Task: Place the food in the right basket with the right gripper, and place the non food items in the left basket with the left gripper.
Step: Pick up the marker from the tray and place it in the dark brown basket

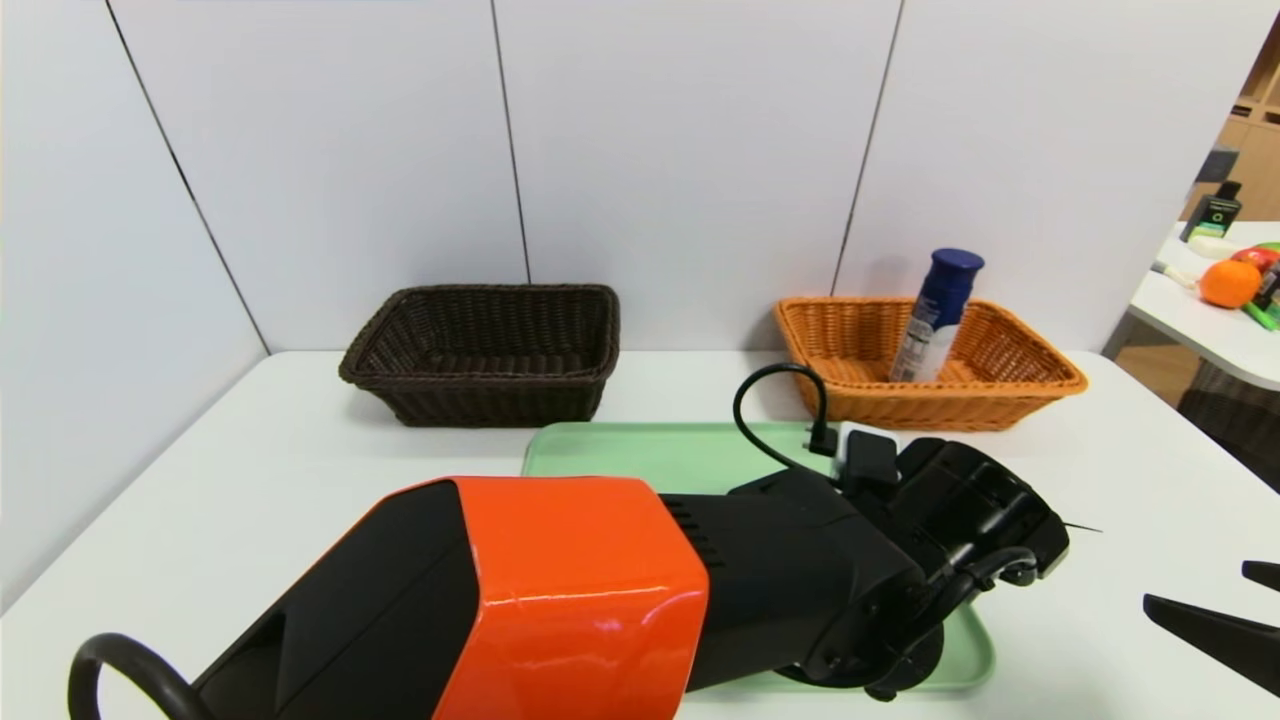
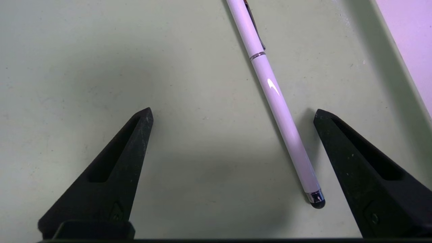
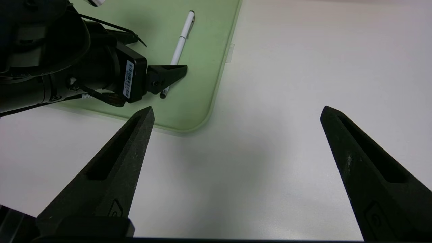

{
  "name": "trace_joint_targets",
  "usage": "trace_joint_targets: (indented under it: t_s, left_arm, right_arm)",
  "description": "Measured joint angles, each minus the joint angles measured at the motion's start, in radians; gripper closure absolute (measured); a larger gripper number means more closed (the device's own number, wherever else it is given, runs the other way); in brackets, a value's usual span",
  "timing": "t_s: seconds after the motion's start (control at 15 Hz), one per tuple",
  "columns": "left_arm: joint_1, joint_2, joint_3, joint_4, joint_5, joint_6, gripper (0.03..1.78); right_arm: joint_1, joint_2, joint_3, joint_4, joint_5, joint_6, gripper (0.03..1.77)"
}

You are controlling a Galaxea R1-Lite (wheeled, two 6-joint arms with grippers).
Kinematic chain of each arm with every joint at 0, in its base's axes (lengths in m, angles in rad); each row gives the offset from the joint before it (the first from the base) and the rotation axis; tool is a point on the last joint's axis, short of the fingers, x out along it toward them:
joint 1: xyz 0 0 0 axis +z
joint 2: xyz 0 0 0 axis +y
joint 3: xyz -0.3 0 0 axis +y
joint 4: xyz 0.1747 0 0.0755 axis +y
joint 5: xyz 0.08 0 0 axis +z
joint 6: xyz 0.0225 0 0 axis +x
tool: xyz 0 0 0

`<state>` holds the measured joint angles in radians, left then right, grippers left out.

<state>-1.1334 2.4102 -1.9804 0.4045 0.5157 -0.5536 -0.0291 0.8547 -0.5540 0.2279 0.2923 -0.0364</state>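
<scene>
Left wrist view: my left gripper (image 2: 233,116), fingers spread and empty, straddles the pen (image 2: 281,108), so closing on it seems next.

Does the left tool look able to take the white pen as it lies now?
Probably yes: the left tool is open just above the pen, which lies between its fingers on the green tray, and nothing seems to block it.
</scene>
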Motion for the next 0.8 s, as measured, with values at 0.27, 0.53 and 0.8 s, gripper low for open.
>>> trace_joint_targets:
  t_s: [0.27,0.53,0.8]
  left_arm:
    - [0.000,0.006,0.000,-0.001,0.001,0.000,0.12]
    - [0.000,0.009,0.000,-0.001,0.000,-0.001,0.12]
    - [0.000,0.006,0.001,0.000,0.001,-0.001,0.65]
  right_arm:
    - [0.000,0.000,0.000,0.003,0.000,0.000,0.10]
    - [0.000,0.000,0.000,0.000,0.000,0.000,0.10]
    - [0.000,0.000,-0.001,-0.001,0.000,0.000,0.10]
